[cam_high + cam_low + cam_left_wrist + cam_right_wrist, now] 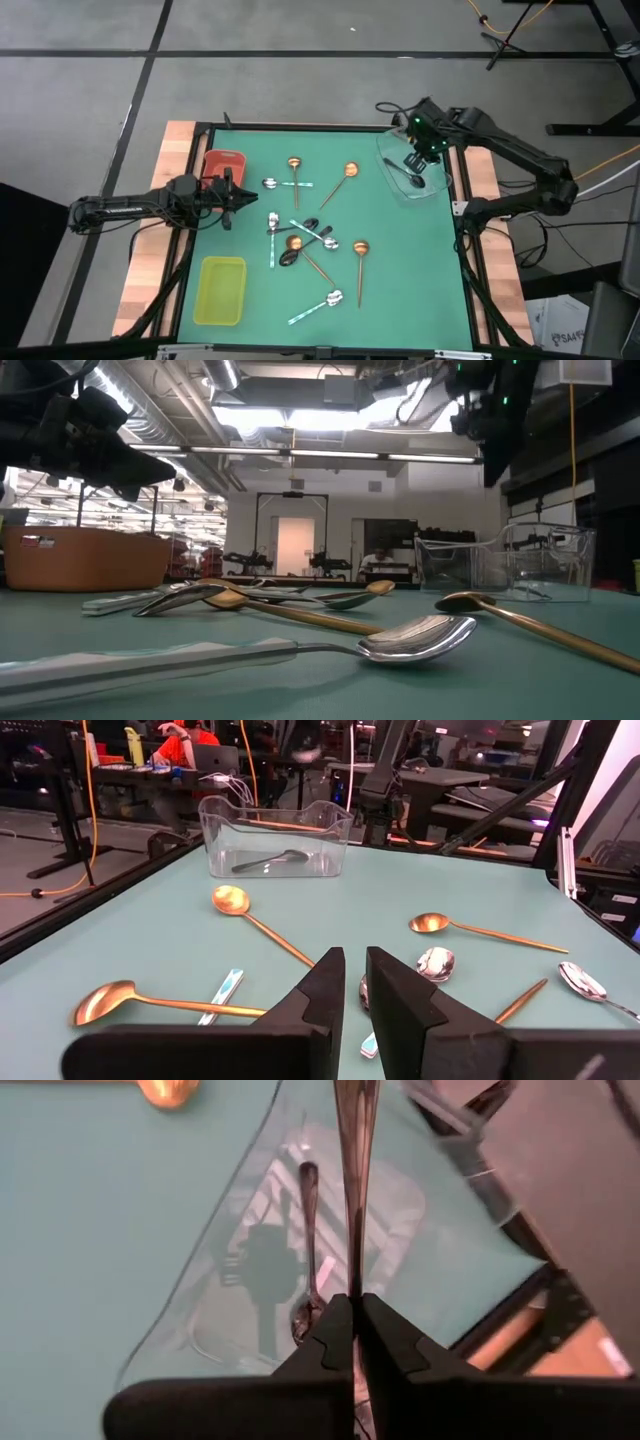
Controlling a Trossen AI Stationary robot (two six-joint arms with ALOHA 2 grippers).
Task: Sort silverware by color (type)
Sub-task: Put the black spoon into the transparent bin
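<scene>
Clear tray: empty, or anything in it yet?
Not empty. One dark spoon lies on the clear tray floor; the right gripper, above it, is shut on a second dark spoon.
</scene>
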